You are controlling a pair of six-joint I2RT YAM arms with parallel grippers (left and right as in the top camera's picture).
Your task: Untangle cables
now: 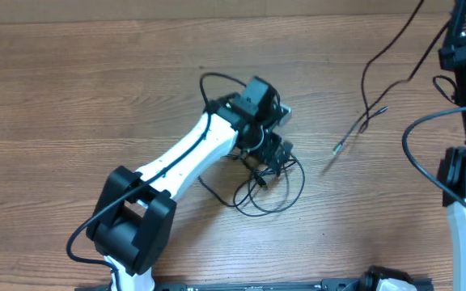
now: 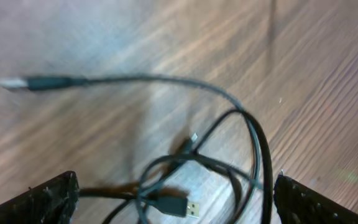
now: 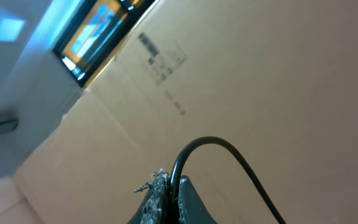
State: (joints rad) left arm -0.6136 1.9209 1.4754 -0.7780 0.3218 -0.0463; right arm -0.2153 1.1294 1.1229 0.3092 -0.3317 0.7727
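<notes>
My left gripper (image 2: 179,199), spread wide, hides part of the tangled cables (image 2: 257,140) from above; my right gripper (image 3: 169,193), half cut off, pinches one strand (image 3: 210,140).

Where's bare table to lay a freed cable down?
Widest bare wood: far left of the brown wooden table, beside the white left arm. Another patch: the near edge between the knotted bundle of thin black cables and the white right arm. Crowded: the centre under the left tool, and the far right where a long thin black strand trails.
</notes>
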